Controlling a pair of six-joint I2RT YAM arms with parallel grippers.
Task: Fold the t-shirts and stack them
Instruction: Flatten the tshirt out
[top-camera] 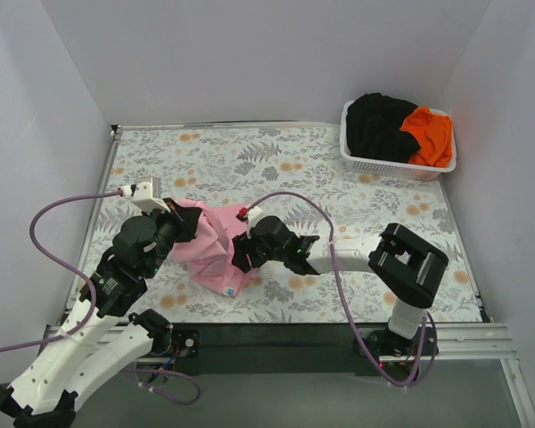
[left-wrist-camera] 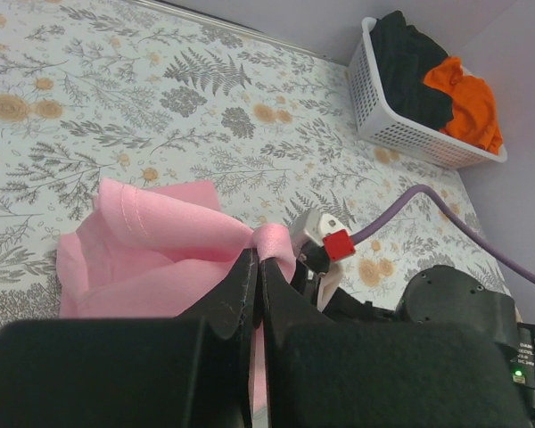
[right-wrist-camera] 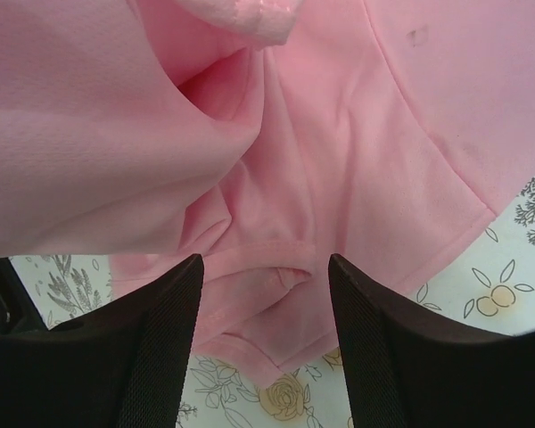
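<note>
Bright, even, diffuse light fills all three views; shadows are faint and soft. In the right wrist view the pink t-shirt (right-wrist-camera: 357, 152) shows pale glare on its top fold. The left gripper (left-wrist-camera: 257, 267) looms dark, slightly blurred.

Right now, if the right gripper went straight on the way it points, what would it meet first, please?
The light pink t-shirt. The right gripper is open, with a hemmed fold of that shirt right ahead of it; depth is unclear, but nothing else lies in front.

A white basket (top-camera: 385, 166) sits on the floral table (top-camera: 276, 160) (far right).
</note>
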